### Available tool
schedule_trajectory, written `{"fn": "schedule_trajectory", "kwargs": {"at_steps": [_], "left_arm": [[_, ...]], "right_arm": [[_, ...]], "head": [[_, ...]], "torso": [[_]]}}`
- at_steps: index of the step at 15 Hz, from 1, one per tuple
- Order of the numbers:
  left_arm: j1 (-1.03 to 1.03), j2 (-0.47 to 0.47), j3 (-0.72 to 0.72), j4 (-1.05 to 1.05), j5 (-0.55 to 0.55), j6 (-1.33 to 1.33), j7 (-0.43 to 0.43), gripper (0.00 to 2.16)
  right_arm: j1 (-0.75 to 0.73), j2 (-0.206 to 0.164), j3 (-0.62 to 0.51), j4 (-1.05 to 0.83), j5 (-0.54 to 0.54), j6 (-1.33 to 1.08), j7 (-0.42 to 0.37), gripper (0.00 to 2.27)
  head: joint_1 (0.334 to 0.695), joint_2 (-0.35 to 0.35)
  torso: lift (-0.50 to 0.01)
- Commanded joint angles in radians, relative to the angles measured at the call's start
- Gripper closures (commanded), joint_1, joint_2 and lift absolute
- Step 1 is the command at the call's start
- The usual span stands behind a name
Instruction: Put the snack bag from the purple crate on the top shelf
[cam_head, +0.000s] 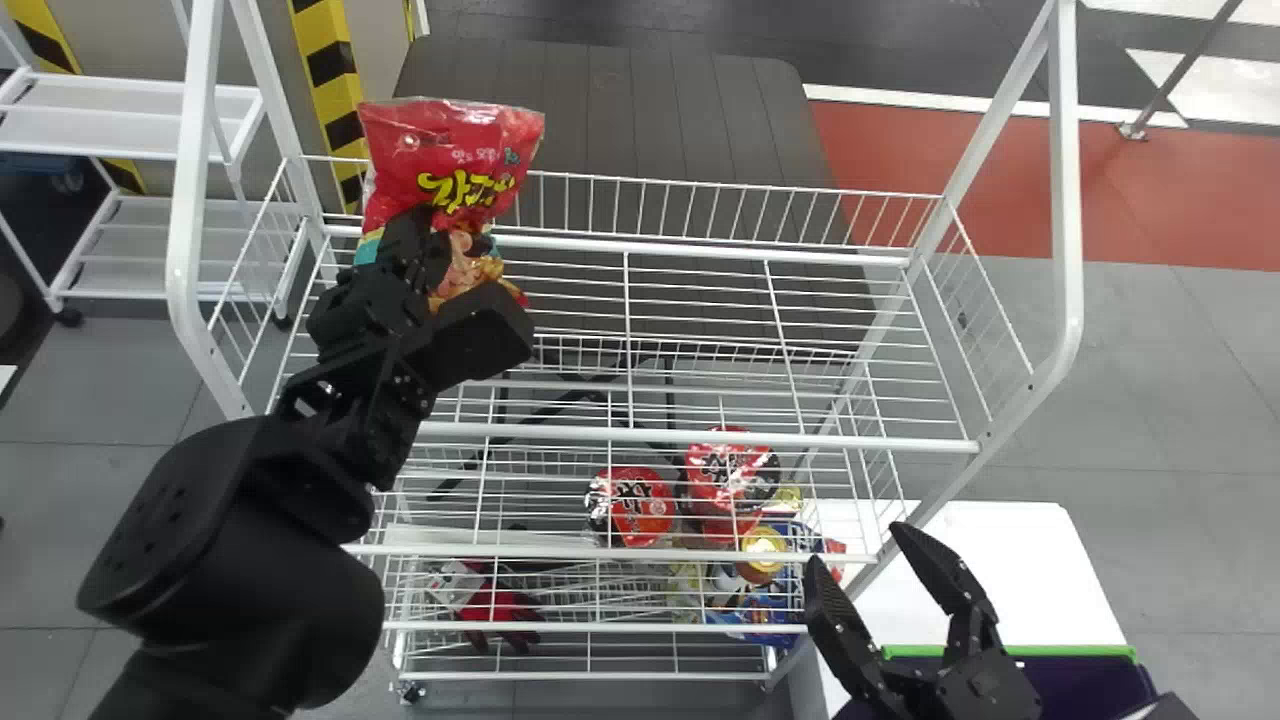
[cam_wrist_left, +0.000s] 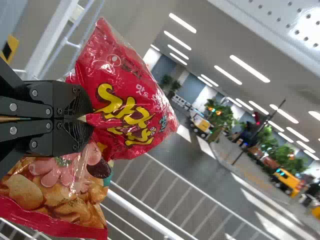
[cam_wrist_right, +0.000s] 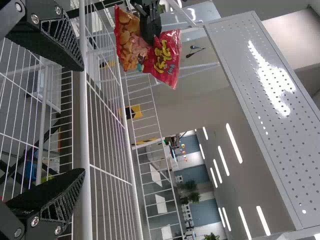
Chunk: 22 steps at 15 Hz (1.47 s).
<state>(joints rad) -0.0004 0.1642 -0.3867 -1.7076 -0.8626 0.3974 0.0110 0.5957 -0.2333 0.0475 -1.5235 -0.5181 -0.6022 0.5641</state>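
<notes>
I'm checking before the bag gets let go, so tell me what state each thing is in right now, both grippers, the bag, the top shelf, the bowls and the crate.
Left gripper: shut on the bag
Snack bag: held, creased at the grip
Right gripper: open, nothing between its fingers
Top shelf: bag not yet released onto it
Red-topped bowls: resting on a lower shelf
Purple crate: partly hidden, contents unclear

Bright red snack bag (cam_head: 455, 150) with large yellow lettering, teal patches and a golden-brown picture of snacks. Both the left gripper (cam_head: 425, 225) and right gripper (cam_head: 858, 545) are black. The wire shelf rack (cam_head: 640, 435) is white. At near right, the crate (cam_head: 1085, 685) is deep purple with a bright green rim; the table (cam_head: 980, 560) is white. At far left, a post (cam_head: 335, 90) has slanting yellow-and-black stripes; at far right, a floor band (cam_head: 1180, 200) is brick red.
</notes>
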Motion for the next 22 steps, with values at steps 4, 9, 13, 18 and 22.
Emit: {"fn": "schedule_trajectory", "kwargs": {"at_steps": [4,9,13,18,22], "left_arm": [[-0.018,-0.043,-0.041,0.017,-0.093,0.151,-0.026,1.74],[-0.09,-0.057,-0.054,0.112,-0.156,0.154,-0.016,1.72],[-0.107,-0.055,-0.041,0.174,-0.171,0.151,-0.014,1.72],[-0.125,-0.055,-0.047,0.183,-0.171,0.139,-0.013,1.69],[-0.138,-0.054,-0.044,0.201,-0.168,0.136,0.001,1.52]], "right_arm": [[-0.004,-0.001,0.005,0.006,0.0,-0.015,0.0,0.1],[-0.001,-0.006,0.005,0.014,-0.007,-0.037,0.002,0.1],[-0.004,-0.006,0.006,0.014,-0.007,-0.043,0.003,0.1],[-0.004,-0.003,0.006,0.016,-0.007,-0.043,0.003,0.1],[-0.005,-0.003,0.005,0.019,-0.008,-0.046,0.003,0.1]], "head": [[0.695,-0.075],[0.695,-0.082],[0.695,-0.073],[0.695,-0.062],[0.695,-0.066]], "torso": [[0.0],[0.0],[0.0],[0.0],[0.0]]}}
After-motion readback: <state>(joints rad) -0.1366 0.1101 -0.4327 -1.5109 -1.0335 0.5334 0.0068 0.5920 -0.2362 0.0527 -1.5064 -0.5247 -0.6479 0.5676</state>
